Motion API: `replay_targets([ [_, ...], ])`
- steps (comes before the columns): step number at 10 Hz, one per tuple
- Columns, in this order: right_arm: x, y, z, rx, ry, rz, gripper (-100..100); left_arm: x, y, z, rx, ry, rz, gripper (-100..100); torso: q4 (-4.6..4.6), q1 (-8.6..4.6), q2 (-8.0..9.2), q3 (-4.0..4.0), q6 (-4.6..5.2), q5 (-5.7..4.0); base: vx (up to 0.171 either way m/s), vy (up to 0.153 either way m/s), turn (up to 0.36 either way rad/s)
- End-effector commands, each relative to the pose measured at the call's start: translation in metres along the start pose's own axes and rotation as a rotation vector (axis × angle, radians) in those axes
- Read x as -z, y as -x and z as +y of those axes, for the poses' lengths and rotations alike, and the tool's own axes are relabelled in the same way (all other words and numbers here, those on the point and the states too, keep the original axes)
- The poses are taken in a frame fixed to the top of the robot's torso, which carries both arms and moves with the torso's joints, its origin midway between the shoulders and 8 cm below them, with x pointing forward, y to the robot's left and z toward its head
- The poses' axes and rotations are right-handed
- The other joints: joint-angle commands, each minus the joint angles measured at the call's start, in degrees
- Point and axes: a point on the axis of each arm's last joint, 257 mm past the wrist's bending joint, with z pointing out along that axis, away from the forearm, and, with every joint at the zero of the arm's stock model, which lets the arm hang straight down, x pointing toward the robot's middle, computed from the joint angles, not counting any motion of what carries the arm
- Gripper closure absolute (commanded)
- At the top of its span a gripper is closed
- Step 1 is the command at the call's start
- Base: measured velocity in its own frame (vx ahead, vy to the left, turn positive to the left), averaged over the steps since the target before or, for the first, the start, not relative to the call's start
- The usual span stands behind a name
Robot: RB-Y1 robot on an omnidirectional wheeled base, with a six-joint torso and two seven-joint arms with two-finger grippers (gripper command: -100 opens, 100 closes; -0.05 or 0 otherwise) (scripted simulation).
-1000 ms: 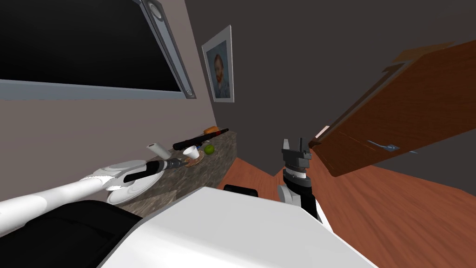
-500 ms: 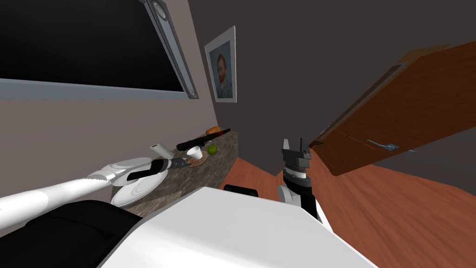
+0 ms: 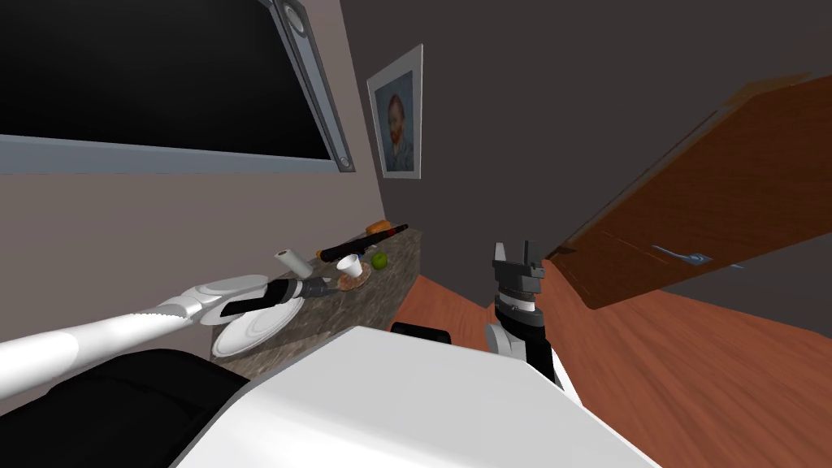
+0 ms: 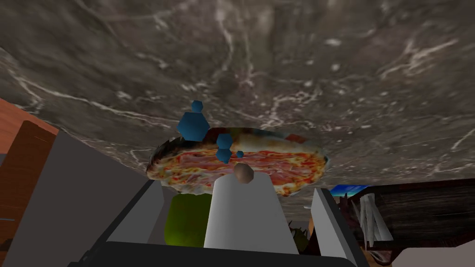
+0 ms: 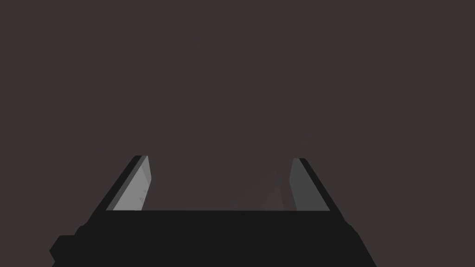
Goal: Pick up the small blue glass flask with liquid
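Tabletop (image 4: 324,69) runs along the wall (image 3: 162,227) on my left. On it, near to far — plate (image 3: 248,333), roll (image 3: 291,262) on the wall side, pizza (image 4: 241,169) with flask (image 4: 192,125) at its edge, cup (image 3: 349,265) and apple (image 3: 379,260) just beside it — rod (image 3: 361,241) behind them. Door (image 3: 707,203) to my right, well apart.

White cup (image 4: 248,211) before blue flask (image 4: 192,126)

The left arm stretches far forward and nearly straight, white forearm running into a dark wrist, and the left gripper (image 3: 323,286) has its fingers spread wide. The right arm is tucked in close, with the right gripper (image 3: 515,253) pointing upward, fingers parted.
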Motion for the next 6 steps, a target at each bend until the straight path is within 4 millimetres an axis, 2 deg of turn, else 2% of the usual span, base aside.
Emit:
replay_targets([
  [1,0.0,0.0,0.0,0.0,0.0,0.0,0,-0.0001,0.0026,-0.0102,0.04,-0.026,-0.002,-100,0.0,0.0,0.0,0.0,0.0,0.0,-0.007,0.079,0.035],
  [6,0.0,0.0,0.0,0.0,0.0,0.0,0,0.0073,0.0035,-0.0181,0.163,-0.057,0.002,-100,0.0,-0.4,-0.02,-0.01,0.02,-0.09,-0.011,0.014,0.03],
])
